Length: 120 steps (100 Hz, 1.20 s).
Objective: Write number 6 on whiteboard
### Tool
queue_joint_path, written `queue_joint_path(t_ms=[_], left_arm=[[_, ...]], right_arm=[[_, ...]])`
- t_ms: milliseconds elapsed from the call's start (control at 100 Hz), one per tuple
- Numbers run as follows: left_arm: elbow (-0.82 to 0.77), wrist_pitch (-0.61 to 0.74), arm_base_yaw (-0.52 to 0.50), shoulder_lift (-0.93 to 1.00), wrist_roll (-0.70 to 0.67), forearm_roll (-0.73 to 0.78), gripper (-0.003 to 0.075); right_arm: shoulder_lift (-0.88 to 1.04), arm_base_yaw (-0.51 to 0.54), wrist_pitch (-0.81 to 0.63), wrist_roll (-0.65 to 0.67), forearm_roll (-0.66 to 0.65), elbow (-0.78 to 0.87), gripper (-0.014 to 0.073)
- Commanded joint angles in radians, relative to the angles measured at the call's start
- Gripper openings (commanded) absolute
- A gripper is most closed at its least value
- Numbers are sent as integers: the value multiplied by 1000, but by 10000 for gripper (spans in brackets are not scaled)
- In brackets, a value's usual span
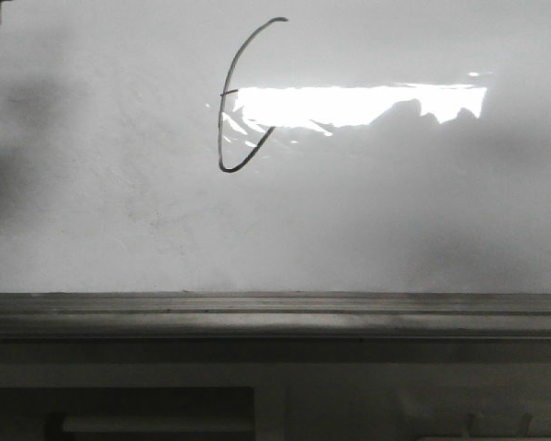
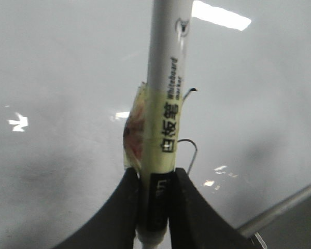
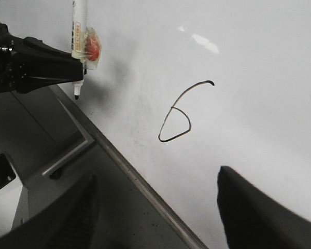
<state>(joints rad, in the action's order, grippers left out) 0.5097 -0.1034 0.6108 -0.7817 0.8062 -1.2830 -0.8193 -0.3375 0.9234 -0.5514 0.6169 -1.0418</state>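
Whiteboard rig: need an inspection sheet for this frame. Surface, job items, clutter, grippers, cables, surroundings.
Surface: whiteboard glossy, faint grey smudges, bright light glare across the middle; grey ledge along its lower edge.
Job's things: number 6 drawn in thin black line, tall arc with a closed pointed loop at the bottom. Whiteboard marker has yellow tape on the barrel; its tip is off the board, away from the 6.
Clutter: nothing seen.
Grippers: left gripper jaws shut on the marker; right gripper jaws open, empty, facing the board below the 6.
Cables: nothing seen.
Surroundings: dim cabinet-like frame under the ledge; details too dark to tell.
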Motion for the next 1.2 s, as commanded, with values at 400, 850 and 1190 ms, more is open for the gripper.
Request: queue_joint_path(t_ms=[400,850,1190], left_arm=[[43,103,-2,-225,-7,-16,-20],[43,84,-2,-233,-7,56,100],[43,79,-2,-216,-7,68,513]], right_arm=[[94,8,-144,25,24,145,437],[94,8,-162,25,24,145,437],[94,8,-155,25,20,145,437]])
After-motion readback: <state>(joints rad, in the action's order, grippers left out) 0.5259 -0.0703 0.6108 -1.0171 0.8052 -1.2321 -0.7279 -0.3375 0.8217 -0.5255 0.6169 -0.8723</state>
